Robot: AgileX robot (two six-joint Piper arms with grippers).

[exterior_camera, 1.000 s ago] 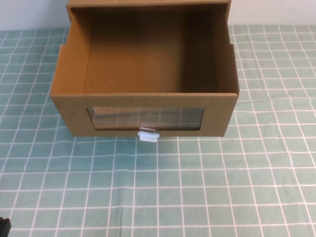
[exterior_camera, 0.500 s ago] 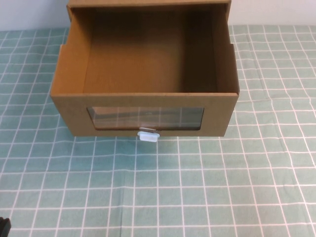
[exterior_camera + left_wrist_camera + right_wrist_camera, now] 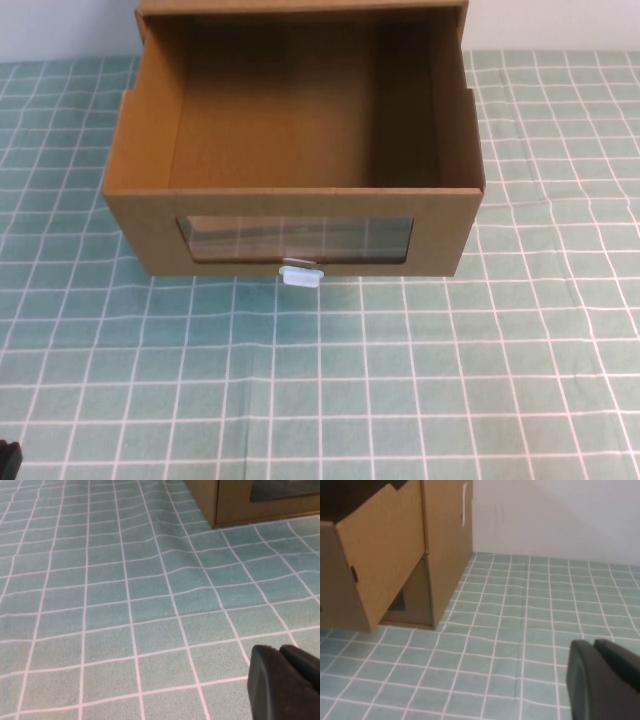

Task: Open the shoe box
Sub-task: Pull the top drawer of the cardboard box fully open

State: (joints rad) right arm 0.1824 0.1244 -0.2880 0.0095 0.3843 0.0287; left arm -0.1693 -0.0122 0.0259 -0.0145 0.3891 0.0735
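- The table (image 3: 520,400) fills the high view. It is spread with a green cloth (image 3: 125,605) ruled in a white grid, which lies slightly rippled.
- A plain white wall (image 3: 560,515) runs along the table's far edge.
- The shoe box (image 3: 290,215), of brown cardboard, sits at the middle of the far edge and stands open.
- Its drawer (image 3: 280,130) is slid out of the sleeve (image 3: 300,8) toward the near edge. The drawer's open top faces up, so its cardboard floor and inner walls show.
- In the right wrist view the drawer juts out past the sleeve's mouth, and its front end rests on the cloth.
- A clear window (image 3: 295,238) is set across the drawer's front panel and takes up most of the panel's width.
- The left gripper (image 3: 280,652) hangs low over the cloth by the table's near left corner. It is well apart from the box. Its black fingers (image 3: 265,680) are clenched together on nothing.
- The right gripper (image 3: 594,647) is outside the high view. Its own wrist view places it above the cloth off the box's right side, well apart from the cardboard. Its fingers are pressed together and nothing is in them.
- A small white tab (image 3: 300,273) sticks out at the lower edge of the front panel. It sits just under the middle of the window and touches the cloth.
- A tiny dark hole (image 3: 354,573) marks the drawer's side wall.
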